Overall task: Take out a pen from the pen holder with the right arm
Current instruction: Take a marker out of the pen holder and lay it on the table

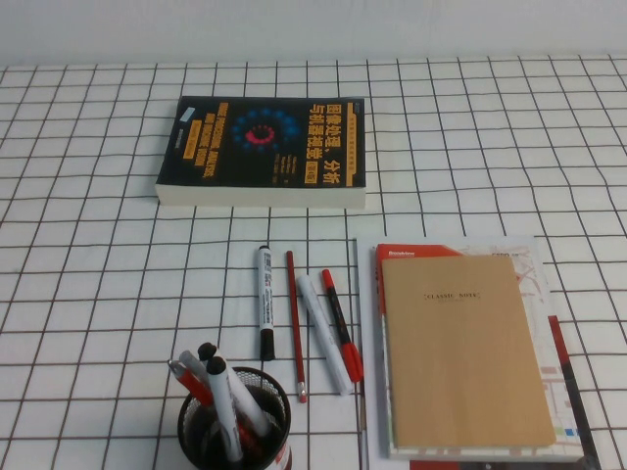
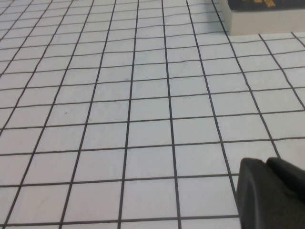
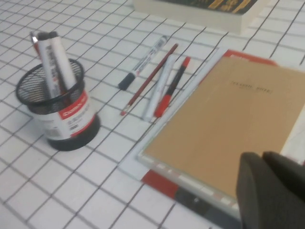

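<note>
The pen holder (image 1: 278, 411) is a round cup made of black wire mesh with a red and white label. It stands at the near edge of the table (image 1: 98, 274), a little left of the middle. Inside it stand white markers (image 1: 223, 406) with black caps and one red pen (image 1: 191, 380). They lean and stick up over the rim. The markers are fat, smooth and round.

Just past the cup, four more lie flat, side by side: a white marker with black ends (image 1: 265, 302), a thin red pencil (image 1: 295, 323), a plain white marker (image 1: 322, 333) and a red pen with a black middle (image 1: 342, 325).

To the right lies a flat brown notebook (image 1: 460, 352) on top of other papers. At the far side lies a thick dark book (image 1: 265, 149). The table has a white cloth with black squares.

The right gripper (image 3: 264, 164) is black, by the near right part of the notebook. It is closed tight, and nothing shows in it. The left gripper (image 2: 268, 171) is over bare cloth, and I cannot tell if it is open.
</note>
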Robot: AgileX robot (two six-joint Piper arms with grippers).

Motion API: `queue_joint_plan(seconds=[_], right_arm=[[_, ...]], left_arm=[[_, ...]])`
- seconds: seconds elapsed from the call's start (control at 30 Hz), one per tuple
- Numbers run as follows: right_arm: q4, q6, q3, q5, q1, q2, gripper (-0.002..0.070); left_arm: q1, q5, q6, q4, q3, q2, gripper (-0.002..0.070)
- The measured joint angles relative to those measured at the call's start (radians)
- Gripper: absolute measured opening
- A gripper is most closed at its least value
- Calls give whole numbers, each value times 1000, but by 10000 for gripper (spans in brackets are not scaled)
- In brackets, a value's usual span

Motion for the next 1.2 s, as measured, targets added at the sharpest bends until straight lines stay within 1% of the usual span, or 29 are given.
queue_joint_plan(seconds=[0.13,0.2,0.3,0.4,0.53,0.63,0.8,1.2], right_arm=[[-142,0,106,-158,0,0,-15],[-229,0,174,-254,-29,0,-15],[-288,0,267,-380,-163,0,-15],[-289,0,350,-483,-324,0,-15],[-202,0,421,-597,-510,-7,-15],[-106,0,424,-638,-585,-51,-15],[-60,0,426,-591,-605,-120,-15],[-65,0,426,-535,-605,-122,-15]], left_arm=[[0,0,0,0,0,0,-4],[0,0,0,0,0,0,-4],[0,0,0,0,0,0,-4],[0,0,0,0,0,0,-4],[0,0,0,0,0,0,-4],[0,0,0,0,0,0,-4],[0,0,0,0,0,0,-4],[0,0,0,0,0,0,-4]])
